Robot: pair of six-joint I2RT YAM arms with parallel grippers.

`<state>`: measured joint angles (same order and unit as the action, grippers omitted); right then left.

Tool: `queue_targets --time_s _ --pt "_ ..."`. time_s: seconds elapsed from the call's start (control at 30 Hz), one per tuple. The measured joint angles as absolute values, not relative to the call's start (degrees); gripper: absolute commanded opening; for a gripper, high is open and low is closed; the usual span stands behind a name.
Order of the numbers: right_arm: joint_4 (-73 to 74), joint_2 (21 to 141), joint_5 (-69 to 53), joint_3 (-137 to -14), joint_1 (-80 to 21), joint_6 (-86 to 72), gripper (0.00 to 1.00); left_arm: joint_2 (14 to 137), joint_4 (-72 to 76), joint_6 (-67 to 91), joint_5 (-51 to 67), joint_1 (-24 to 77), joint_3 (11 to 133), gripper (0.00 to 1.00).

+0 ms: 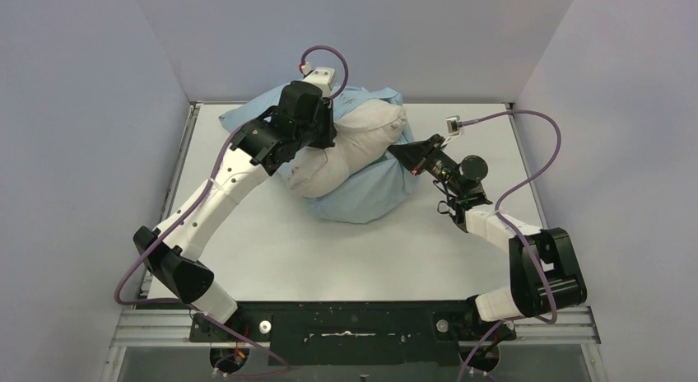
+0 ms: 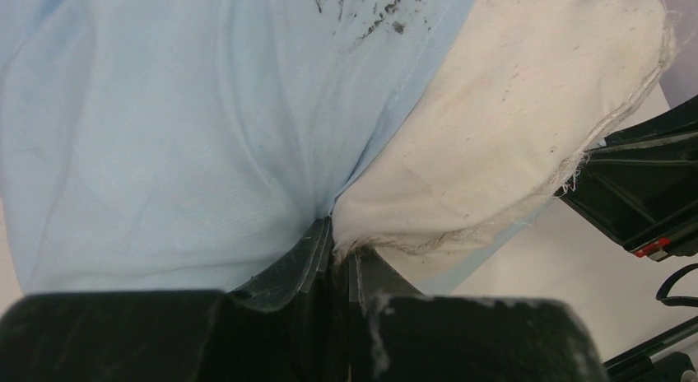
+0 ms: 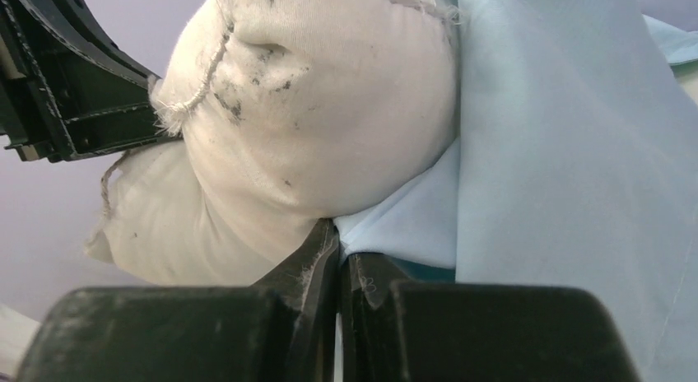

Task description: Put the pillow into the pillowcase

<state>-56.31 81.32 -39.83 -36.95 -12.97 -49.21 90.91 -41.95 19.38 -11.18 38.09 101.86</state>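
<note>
The off-white pillow (image 1: 354,139) is held up above the back of the table, partly inside the light blue pillowcase (image 1: 366,197), with its upper end bare. My left gripper (image 1: 325,133) is at the pillow's left side. In the left wrist view it (image 2: 336,234) is shut on the hem of the pillowcase (image 2: 165,135), right where the frayed seam of the pillow (image 2: 510,110) meets it. My right gripper (image 1: 405,154) is at the pillow's right side. In the right wrist view it (image 3: 339,238) is shut on a fold of the pillowcase (image 3: 560,151) just under the pillow (image 3: 313,102).
The white table (image 1: 329,250) is walled in at the back and on both sides. Purple cables (image 1: 539,164) loop over both arms. The two grippers face each other across the pillow, a short way apart.
</note>
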Motion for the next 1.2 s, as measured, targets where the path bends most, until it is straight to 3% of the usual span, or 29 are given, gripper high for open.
queue_targets --time_s 0.6,0.9,1.2 --pt "-56.12 71.29 -38.09 -35.24 -9.87 -54.83 0.0 89.86 -37.36 17.56 -13.1 38.11 92.09 0.0" --pt "-43.0 69.73 -41.28 -40.47 -19.4 -43.62 0.0 92.62 -36.4 18.46 -11.55 38.2 89.03 0.0" --pt "-23.14 69.1 -36.18 -47.53 -19.55 -35.97 0.0 97.6 -33.98 19.09 -9.67 38.41 88.03 0.0"
